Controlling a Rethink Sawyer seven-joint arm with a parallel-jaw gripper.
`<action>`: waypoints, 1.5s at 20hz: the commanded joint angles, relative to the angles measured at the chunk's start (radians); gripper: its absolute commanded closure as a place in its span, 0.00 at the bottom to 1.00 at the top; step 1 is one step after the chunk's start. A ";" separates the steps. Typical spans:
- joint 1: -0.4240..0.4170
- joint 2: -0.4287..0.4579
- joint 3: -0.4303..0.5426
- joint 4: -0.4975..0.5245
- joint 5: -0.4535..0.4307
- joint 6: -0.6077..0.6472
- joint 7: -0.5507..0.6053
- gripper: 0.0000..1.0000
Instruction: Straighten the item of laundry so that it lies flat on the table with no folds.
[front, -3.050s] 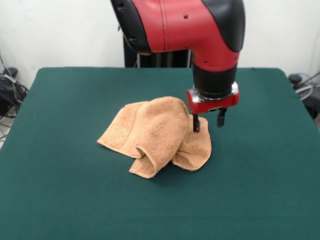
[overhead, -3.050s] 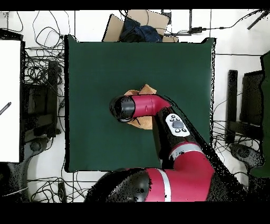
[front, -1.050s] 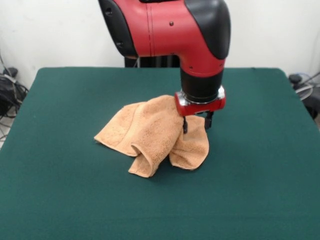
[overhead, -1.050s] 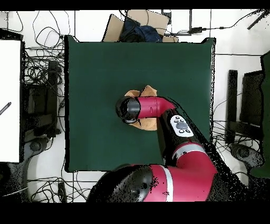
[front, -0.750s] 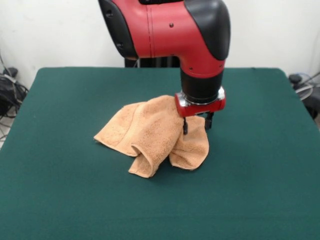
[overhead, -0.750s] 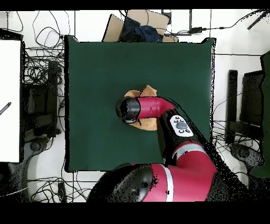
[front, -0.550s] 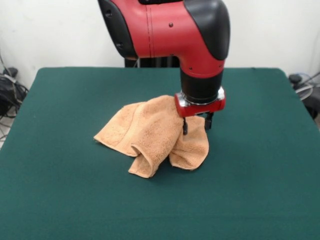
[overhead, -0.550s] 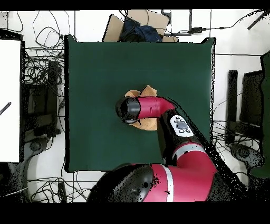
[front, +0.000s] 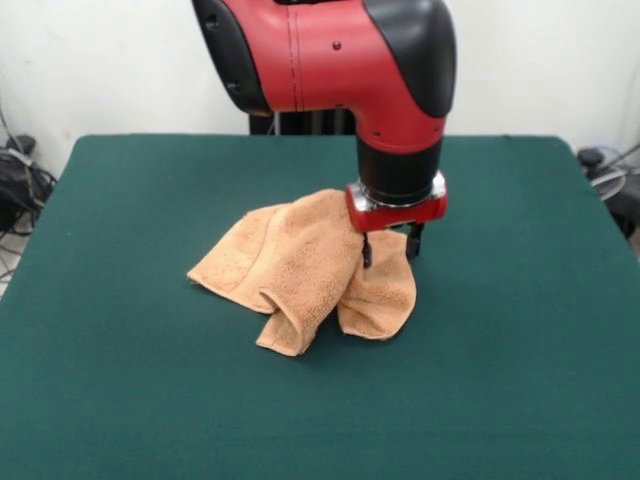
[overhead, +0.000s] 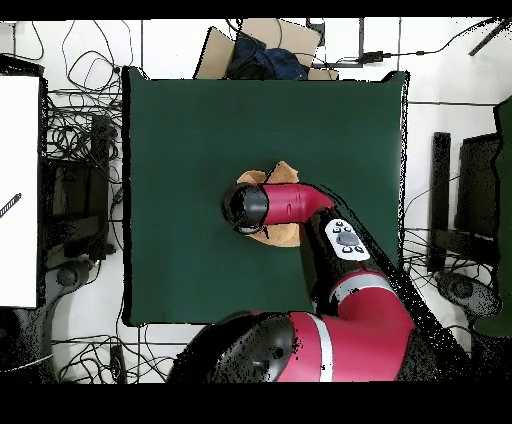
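A: Hand towel (front: 300, 265), peach-orange terry. Position?

B: Near the middle of the dark green tabletop (front: 150, 400), well clear of every edge. Crumpled, not flat: a raised hump through the centre, one fold rolled under along the near side, a lobe of cloth spilling toward the right edge in the front view.

A: End effector (front: 386, 247)?

B: Hangs straight down from the red and black arm (front: 340, 60), over the towel's right-hand part. Two dark fingers (front: 366, 252) stand apart, a moderate gap between them, nothing gripped. Tips at or just above the cloth; cannot tell if they touch.

A: Overhead view?

B: The arm (overhead: 300, 205) covers most of the towel (overhead: 284, 172). Only orange slivers show beyond the wrist, toward the tabletop's (overhead: 180, 130) far edge, and a bit below it. End effector hidden there.

A: Woven band?

B: One faint band visible along the towel's left flap in the front view.
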 joint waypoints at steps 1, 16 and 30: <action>-0.017 -0.009 0.021 0.026 -0.005 -0.028 0.071 0.00; -0.021 -0.009 0.025 0.030 0.001 -0.024 0.073 0.00; -0.024 -0.008 0.029 0.038 -0.001 -0.038 0.074 0.00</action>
